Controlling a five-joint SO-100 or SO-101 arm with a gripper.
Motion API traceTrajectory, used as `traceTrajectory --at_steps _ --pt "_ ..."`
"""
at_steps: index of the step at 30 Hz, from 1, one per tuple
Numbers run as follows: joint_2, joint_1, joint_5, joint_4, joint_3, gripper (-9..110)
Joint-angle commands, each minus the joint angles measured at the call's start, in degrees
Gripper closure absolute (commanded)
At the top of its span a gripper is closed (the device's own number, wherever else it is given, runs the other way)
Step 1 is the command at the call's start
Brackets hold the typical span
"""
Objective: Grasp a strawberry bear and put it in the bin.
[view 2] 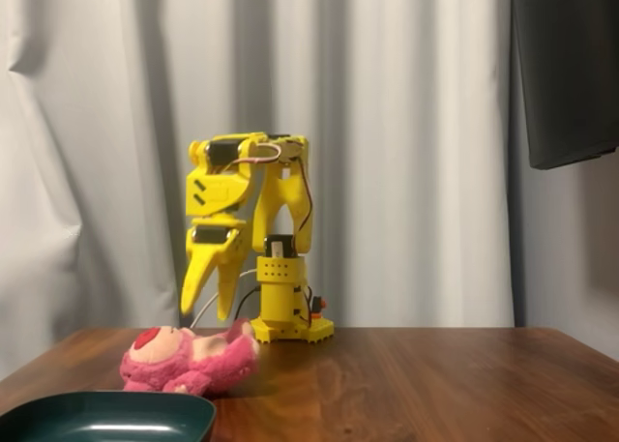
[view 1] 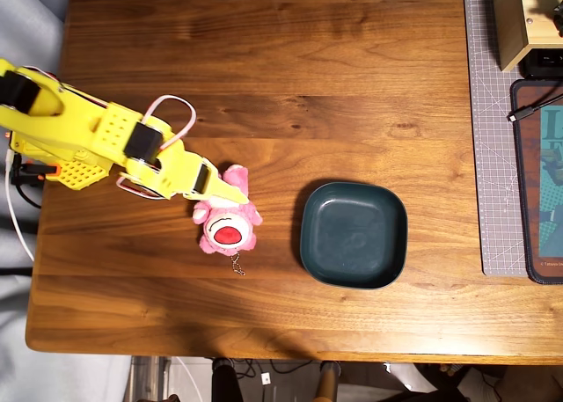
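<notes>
In the overhead view the strawberry bear (view 1: 228, 224) lies face up on the wooden table (view 1: 264, 85), left of centre, apart from the teal bin (view 1: 354, 234) at centre right. The yellow gripper (view 1: 230, 187) reaches in from the left edge over the bear's upper part. In the fixed view its 2 fingers (view 2: 225, 292) hang parted above the bear (view 2: 190, 357), holding nothing.

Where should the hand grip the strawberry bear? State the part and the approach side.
Grip the strawberry bear across its plump pink body, coming straight down from above. It lies flat on its back on the table, so its soft sides are exposed; the hand hovers over it.
</notes>
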State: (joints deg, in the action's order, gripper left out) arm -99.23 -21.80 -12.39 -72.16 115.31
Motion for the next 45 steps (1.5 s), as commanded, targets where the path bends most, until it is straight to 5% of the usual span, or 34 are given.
traceTrajectory --at_steps 1,27,34,45 --pt "6.7 0.5 0.4 -0.3 -8.5 56" --pt "19.6 -3.6 0.4 0.7 -13.1 52" --pt "19.6 -4.0 0.5 0.6 -11.8 90" --pt "19.6 -3.3 -0.1 0.8 -12.7 101"
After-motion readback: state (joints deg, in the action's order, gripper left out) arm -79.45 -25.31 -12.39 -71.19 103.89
